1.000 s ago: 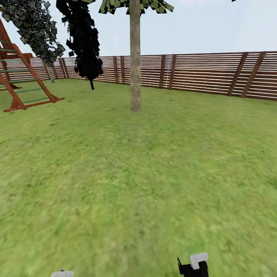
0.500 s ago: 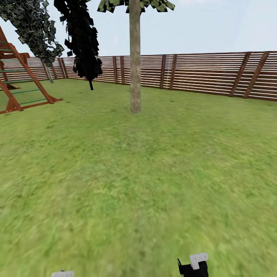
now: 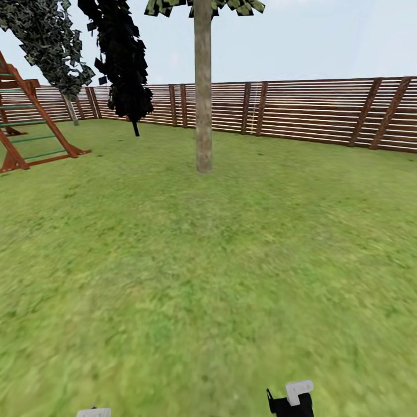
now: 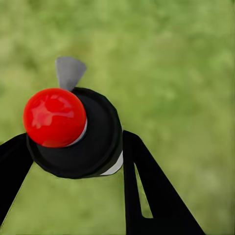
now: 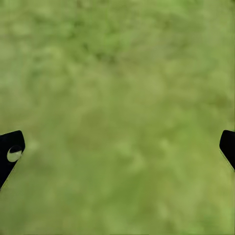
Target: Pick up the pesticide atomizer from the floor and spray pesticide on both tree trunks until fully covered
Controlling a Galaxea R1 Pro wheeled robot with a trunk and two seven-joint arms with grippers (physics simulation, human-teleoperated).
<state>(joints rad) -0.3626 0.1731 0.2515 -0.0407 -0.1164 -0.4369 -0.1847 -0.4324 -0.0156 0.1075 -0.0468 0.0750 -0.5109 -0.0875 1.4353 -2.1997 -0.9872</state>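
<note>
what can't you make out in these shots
- Tree: head view, top edge cuts off its crown.
- Trunk spray: head view, too far to tell any specks.
- Spray bottle: left wrist view, seen end-on between the left claw fingers; its body is hidden behind its own cap.
- Right claw: right wrist view, only fingertips at the edges, over blurred grass.
- Playhouse: head view, left edge crops it.

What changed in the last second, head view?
The camera moved, not the things: the bare grey-brown tree trunk sits slightly lower in the picture and the red-brown wooden ladder frame has slid toward the left edge, consistent with the robot rolling forward over the lawn. Unchanged: the left gripper stays shut on the black atomizer with the red ball top; the brown slatted fence is unchanged.
</note>
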